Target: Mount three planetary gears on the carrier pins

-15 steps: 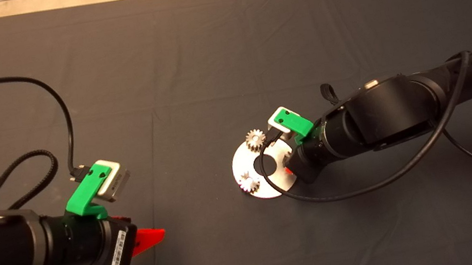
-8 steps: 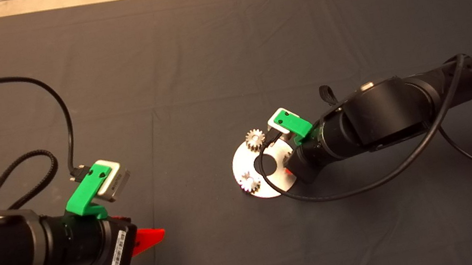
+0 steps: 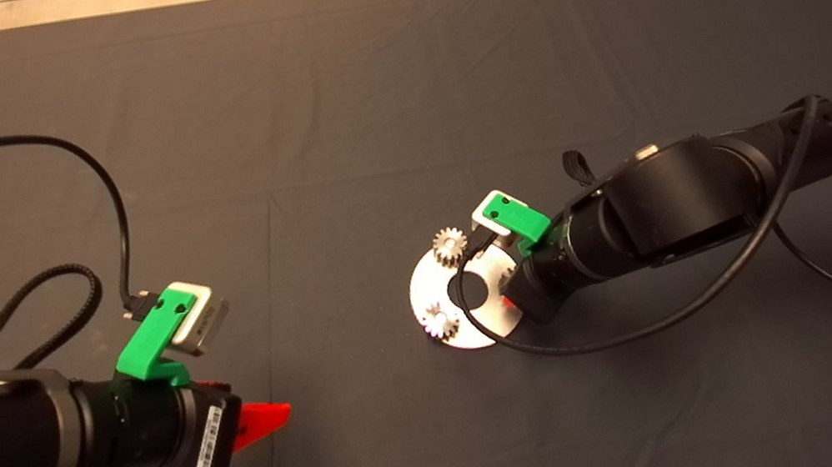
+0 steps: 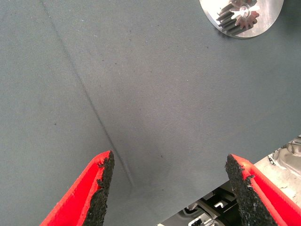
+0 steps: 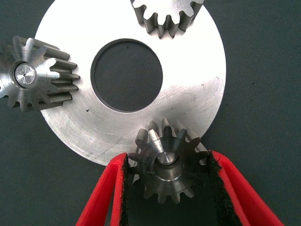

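Right wrist view: third planetary gear (image 5: 170, 165) seated over a carrier pin (image 5: 167, 159), pin tip showing in the bore, red fingers (image 5: 109, 197) of the right gripper (image 5: 168, 188) pressed against its teeth on both sides, so clamped on it; two other planetary gears (image 5: 35, 73) already on their pins on the round carrier plate (image 5: 197, 84).

Likely trouble: pulling away with the pads still gripping, lifting the gear back off its pin or dragging the loose plate across the dark mat (image 3: 328, 113); a sideways retreat could snag a tooth and tilt the gear; cannot tell whether it sits fully down.

Head view: right arm reaching in from the right, wrist angled down over the near-right edge of the plate (image 3: 433, 285); left gripper (image 3: 265, 418) hovering well to the left over bare mat, fingers about half open, holding nothing.
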Motion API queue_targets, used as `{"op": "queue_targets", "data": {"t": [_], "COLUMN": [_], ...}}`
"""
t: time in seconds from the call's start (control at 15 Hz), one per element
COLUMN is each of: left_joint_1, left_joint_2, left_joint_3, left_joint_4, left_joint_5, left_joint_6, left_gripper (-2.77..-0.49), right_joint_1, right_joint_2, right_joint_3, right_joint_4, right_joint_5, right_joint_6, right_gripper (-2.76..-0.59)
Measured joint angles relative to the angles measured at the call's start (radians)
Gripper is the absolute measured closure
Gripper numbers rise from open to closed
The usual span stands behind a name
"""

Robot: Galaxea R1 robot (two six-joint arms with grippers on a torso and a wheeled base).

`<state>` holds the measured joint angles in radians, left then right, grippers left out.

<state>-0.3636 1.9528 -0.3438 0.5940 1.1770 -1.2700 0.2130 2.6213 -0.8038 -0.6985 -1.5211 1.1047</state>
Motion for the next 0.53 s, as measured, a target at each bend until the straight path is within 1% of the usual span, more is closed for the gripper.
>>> {"op": "queue_targets", "data": {"t": [0.53], "left_joint_1": [0.0], "left_joint_2": [0.0], "left_joint_3": [0.0], "left_joint_4": [0.0], "left_joint_5": [0.0], "left_joint_6": [0.0], "left_gripper": [-1.64], "right_joint_1": [0.0], "right_joint_2": [-0.001], "right_joint_3": [0.0], "right_joint_4": [0.0], "right_joint_5": [0.0], "right_joint_6": [0.0], "right_gripper": [-0.97]}}
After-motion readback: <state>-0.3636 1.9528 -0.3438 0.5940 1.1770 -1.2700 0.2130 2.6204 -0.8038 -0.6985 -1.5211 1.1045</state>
